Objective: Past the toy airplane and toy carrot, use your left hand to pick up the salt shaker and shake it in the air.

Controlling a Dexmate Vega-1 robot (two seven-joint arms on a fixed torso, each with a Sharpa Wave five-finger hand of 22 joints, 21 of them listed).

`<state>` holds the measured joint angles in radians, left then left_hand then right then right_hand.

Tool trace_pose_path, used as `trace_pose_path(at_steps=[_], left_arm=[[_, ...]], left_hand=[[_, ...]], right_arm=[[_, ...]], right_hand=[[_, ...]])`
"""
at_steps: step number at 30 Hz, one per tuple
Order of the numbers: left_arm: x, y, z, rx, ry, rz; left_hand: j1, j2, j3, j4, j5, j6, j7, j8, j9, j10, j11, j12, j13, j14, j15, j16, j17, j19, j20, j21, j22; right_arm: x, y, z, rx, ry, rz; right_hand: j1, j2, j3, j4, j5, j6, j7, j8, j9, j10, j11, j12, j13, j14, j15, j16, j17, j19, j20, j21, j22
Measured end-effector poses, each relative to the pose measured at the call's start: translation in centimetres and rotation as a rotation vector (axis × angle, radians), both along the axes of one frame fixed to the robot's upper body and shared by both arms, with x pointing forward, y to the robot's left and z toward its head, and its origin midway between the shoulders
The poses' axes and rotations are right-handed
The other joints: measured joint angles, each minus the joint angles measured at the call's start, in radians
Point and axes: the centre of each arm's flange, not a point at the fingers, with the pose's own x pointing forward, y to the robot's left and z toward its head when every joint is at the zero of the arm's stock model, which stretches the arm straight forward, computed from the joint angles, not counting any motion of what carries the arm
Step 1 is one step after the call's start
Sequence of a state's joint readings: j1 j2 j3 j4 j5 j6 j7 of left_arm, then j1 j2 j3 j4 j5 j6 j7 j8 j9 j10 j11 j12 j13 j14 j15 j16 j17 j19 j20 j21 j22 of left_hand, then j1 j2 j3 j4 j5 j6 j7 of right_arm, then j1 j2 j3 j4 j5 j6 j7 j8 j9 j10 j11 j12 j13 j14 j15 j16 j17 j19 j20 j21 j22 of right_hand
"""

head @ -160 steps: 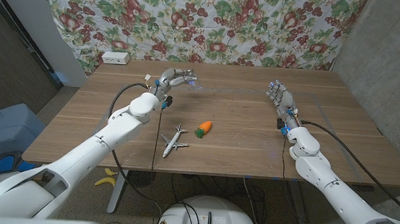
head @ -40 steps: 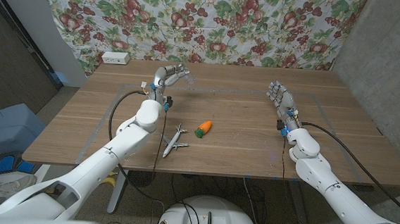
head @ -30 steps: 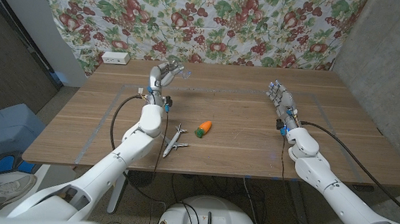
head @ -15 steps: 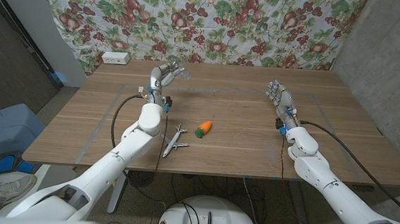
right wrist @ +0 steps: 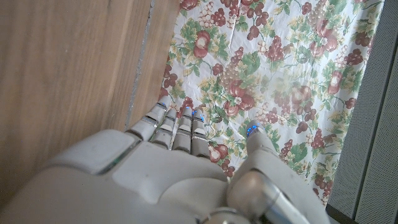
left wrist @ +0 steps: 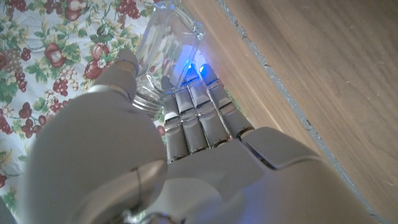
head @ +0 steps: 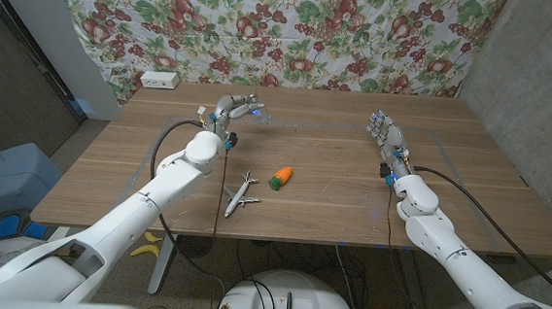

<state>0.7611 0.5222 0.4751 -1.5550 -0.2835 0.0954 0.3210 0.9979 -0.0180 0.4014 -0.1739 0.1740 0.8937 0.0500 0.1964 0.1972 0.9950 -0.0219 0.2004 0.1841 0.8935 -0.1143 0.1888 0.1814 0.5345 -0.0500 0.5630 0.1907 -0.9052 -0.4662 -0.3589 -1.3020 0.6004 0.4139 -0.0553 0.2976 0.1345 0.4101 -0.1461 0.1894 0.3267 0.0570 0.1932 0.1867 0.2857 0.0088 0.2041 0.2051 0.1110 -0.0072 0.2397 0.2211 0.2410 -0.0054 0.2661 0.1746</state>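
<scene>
A wooden counter (head: pixel 333 178) seen from above, with a flowered cloth (head: pixel 294 29) hanging behind its far edge. The robot's left hand (head: pixel 233 107) is raised over the far left part of the counter, beyond the two toys, and its fingers (left wrist: pixel 196 118) are wrapped around a clear glass salt shaker (head: pixel 257 112). In the left wrist view the salt shaker (left wrist: pixel 165 46) sits between the thumb and the curled fingers, its long axis running out past the fingertips and away from the palm, toward the cloth. From the head view the shaker appears lifted clear of the wood, though the gap beneath it is hard to judge.

Nearer the front edge, roughly mid-counter, lie a small white toy airplane (head: pixel 241 194) and, just beside it toward the right, an orange toy carrot (head: pixel 280 177). Both are well apart from the lifted hand and below its path, so nothing seems to block a shaking motion in the air.

The right hand (head: pixel 387 140) is held in the air above the far right part of the counter, fingers straight and close together, holding nothing. A white power strip (head: pixel 158 80) rests at the far left corner.
</scene>
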Motion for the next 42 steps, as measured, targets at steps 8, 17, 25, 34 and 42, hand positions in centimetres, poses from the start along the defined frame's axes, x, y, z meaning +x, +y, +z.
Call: trace_pose_path(at_steps=[8, 17, 25, 34, 42], left_arm=[[0.2, -0.1, 0.4, 0.081, 0.066, -0.004], [0.1, -0.3, 0.7, 0.122, 0.086, -0.006], [-0.2, -0.4, 0.6, 0.084, 0.030, -0.006], [-0.8, -0.2, -0.2, -0.038, -0.109, 0.012], [-1.4, -0.2, -0.9, -0.138, -0.225, 0.040]], left_hand=[[0.000, 0.000, 0.000, 0.000, 0.000, 0.000, 0.000, 0.000, 0.000, 0.000, 0.000, 0.000, 0.000, 0.000, 0.000, 0.000, 0.000, 0.000, 0.000, 0.000, 0.000], [0.000, 0.000, 0.000, 0.000, 0.000, 0.000, 0.000, -0.001, 0.001, 0.000, 0.000, 0.000, -0.001, -0.001, 0.000, 0.000, 0.000, -0.004, 0.004, 0.000, 0.000], [0.000, 0.000, 0.000, 0.000, 0.000, 0.000, 0.000, -0.004, 0.001, 0.000, 0.000, -0.003, -0.001, -0.001, 0.000, 0.000, 0.000, -0.004, 0.004, 0.000, 0.000], [0.002, -0.002, -0.002, -0.001, -0.001, 0.000, 0.000, -0.007, 0.001, 0.000, 0.000, -0.003, 0.000, -0.001, 0.000, 0.000, 0.000, -0.004, 0.004, 0.007, 0.000], [0.003, -0.003, 0.000, 0.000, -0.001, 0.000, 0.000, -0.004, 0.000, 0.000, 0.000, -0.002, 0.000, -0.002, 0.002, 0.000, 0.000, -0.004, 0.004, 0.011, 0.000]], right_arm=[[0.0, 0.1, 0.1, -0.002, -0.001, 0.001], [0.0, 0.2, 0.2, -0.004, -0.001, 0.001], [-0.1, 0.2, 0.2, -0.006, -0.004, 0.002], [-0.2, 0.0, 0.1, -0.007, -0.003, 0.003], [-0.3, -0.1, 0.0, -0.006, -0.004, 0.003]], right_hand=[[0.000, 0.000, 0.000, 0.000, 0.000, 0.000, 0.000, 0.000, 0.000, 0.000, 0.000, 0.000, 0.000, 0.000, 0.000, 0.000, 0.000, 0.000, 0.000, -0.004, 0.000], [0.000, 0.000, 0.000, 0.000, 0.000, 0.000, 0.000, 0.000, 0.000, 0.000, 0.000, 0.000, 0.000, 0.000, 0.000, 0.000, 0.000, 0.000, 0.000, -0.007, 0.000], [0.000, 0.000, 0.000, 0.000, 0.000, 0.002, -0.002, 0.000, 0.000, 0.000, 0.000, 0.000, 0.000, 0.000, 0.000, 0.000, 0.000, 0.000, 0.000, -0.011, 0.000], [0.000, 0.000, 0.000, 0.000, 0.000, 0.004, -0.004, 0.000, 0.000, 0.000, 0.000, 0.000, 0.000, 0.000, 0.000, 0.000, 0.000, 0.000, 0.000, -0.015, 0.000], [-0.008, 0.008, -0.004, 0.004, 0.000, 0.004, -0.004, 0.000, 0.000, 0.000, 0.000, 0.000, 0.000, 0.000, 0.000, 0.000, 0.000, 0.000, 0.000, -0.022, 0.000]])
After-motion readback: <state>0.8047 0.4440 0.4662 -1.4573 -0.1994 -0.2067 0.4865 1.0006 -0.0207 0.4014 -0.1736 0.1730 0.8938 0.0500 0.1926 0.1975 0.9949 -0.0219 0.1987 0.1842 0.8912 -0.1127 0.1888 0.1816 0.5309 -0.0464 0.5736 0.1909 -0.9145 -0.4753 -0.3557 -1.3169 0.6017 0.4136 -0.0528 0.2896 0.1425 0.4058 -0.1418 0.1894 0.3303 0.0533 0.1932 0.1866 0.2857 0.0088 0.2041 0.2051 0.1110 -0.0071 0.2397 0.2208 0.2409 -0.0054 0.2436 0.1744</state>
